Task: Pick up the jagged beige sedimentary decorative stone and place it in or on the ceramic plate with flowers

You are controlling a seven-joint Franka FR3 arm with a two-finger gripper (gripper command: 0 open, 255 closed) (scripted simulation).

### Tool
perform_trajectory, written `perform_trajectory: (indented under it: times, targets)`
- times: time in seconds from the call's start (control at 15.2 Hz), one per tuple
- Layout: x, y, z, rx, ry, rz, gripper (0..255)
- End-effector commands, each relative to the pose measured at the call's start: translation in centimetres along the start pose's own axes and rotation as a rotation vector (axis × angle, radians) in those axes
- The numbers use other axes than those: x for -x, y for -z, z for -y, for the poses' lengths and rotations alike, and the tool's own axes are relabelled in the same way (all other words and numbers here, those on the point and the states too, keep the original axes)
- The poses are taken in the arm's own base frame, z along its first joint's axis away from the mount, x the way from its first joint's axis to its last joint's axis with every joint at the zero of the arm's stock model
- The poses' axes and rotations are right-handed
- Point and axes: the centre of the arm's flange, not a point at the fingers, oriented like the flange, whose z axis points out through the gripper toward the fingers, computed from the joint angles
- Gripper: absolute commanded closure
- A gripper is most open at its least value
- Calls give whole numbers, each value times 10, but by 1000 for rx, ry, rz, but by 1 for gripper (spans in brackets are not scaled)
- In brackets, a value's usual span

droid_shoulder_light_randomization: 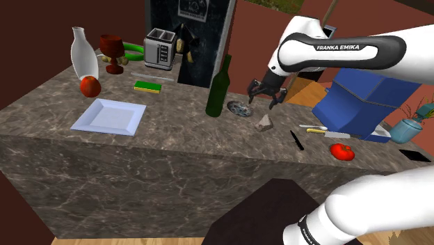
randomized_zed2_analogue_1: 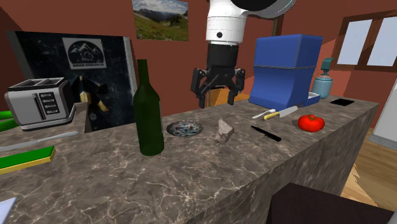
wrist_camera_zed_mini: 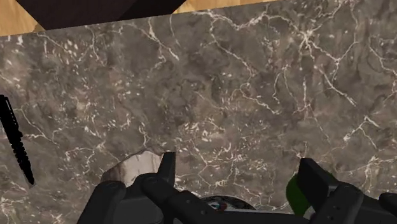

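Shoulder view: gripper [droid_shoulder_light_randomization: 267,96] hangs right of the middle
Fingers: wide apart, holding nothing
Just below it: stone [droid_shoulder_light_randomization: 264,124]
Up-left of stone: plate [droid_shoulder_light_randomization: 238,108], beside bottle [droid_shoulder_light_randomization: 220,87]

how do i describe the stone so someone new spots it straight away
On the marbled counter, find the tall dark green bottle. To its right in the shoulder view lie a small round patterned plate, then the stone, then a black knife. The stone is the only pale, jagged lump among them.
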Motion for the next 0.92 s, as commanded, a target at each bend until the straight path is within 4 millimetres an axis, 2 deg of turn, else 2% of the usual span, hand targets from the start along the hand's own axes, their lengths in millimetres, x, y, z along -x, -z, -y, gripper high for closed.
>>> perform_trajectory:
  times: [0.0, 0.26, 0.59, 0.86]
  targets:
    - [-21, -15, 0, 21, -97, 1, 0]
    - [-56, -52, -11, 63, -283, 3, 0]
    - [-95, -97, -36, 116, -511, 7, 0]
    - [-95, -118, -38, 116, -511, 7, 0]
